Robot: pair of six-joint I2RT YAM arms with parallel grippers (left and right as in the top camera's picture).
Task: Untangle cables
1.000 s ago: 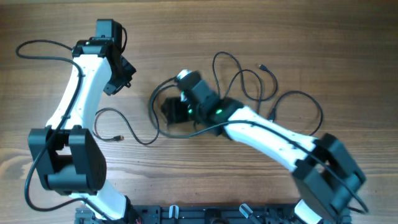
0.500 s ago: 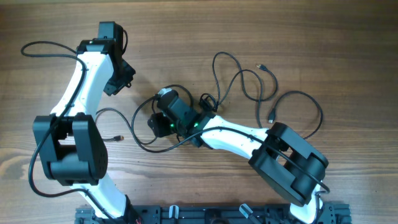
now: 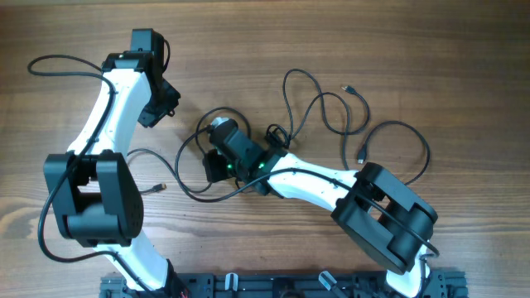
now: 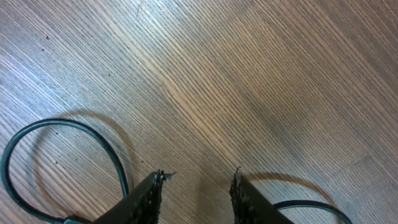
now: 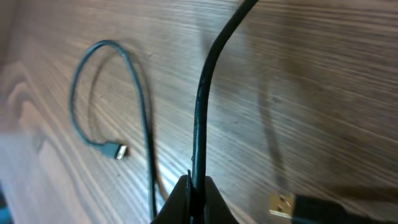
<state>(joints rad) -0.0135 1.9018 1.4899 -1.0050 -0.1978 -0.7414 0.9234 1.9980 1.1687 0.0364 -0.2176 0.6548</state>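
R gripper point(image 5: 193, 183) shifted; cables point(image 5: 200, 112) prob. looped.

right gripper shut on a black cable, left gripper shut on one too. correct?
Half right. The left gripper is open and holds nothing: the left wrist view shows only the bare table between its fingers. The right gripper is shut on a black cable, as you said.

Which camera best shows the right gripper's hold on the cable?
Right wrist: the right gripper is shut on a black cable, with fingertips and cord both close up. Overhead, the wrist body hides the pinch. Left wrist does not show that grip.
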